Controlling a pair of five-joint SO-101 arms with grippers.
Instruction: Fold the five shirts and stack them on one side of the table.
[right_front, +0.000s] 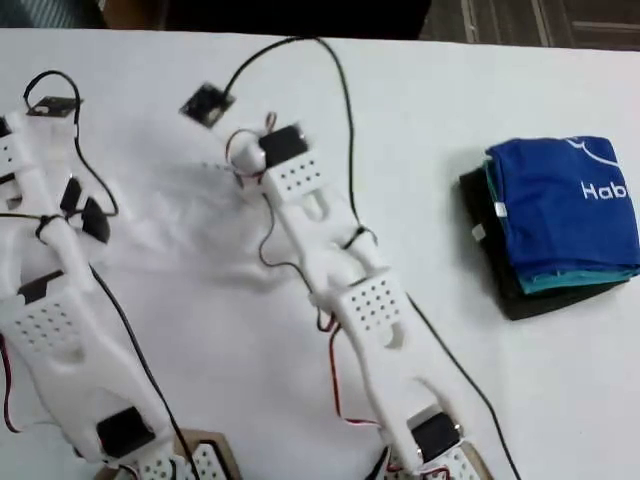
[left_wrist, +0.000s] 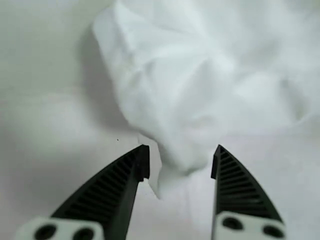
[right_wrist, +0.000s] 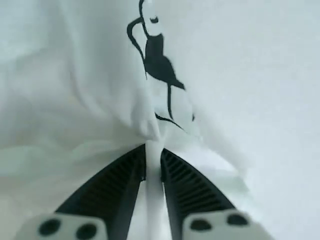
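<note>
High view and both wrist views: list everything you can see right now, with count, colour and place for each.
white shirt: one, white with a small black print, lying crumpled on the left half of the table in the high view.
folded shirts: one stack with at least three layers showing, blue on top, teal under it, black at the bottom, at the table's right side.
table: one, white, under everything.
cables: several, black and red, running along both arms.
left gripper: one, black, open, with a corner of the white shirt between its fingers.
right gripper: one, black, shut on a fold of the white shirt just below the print.
</note>
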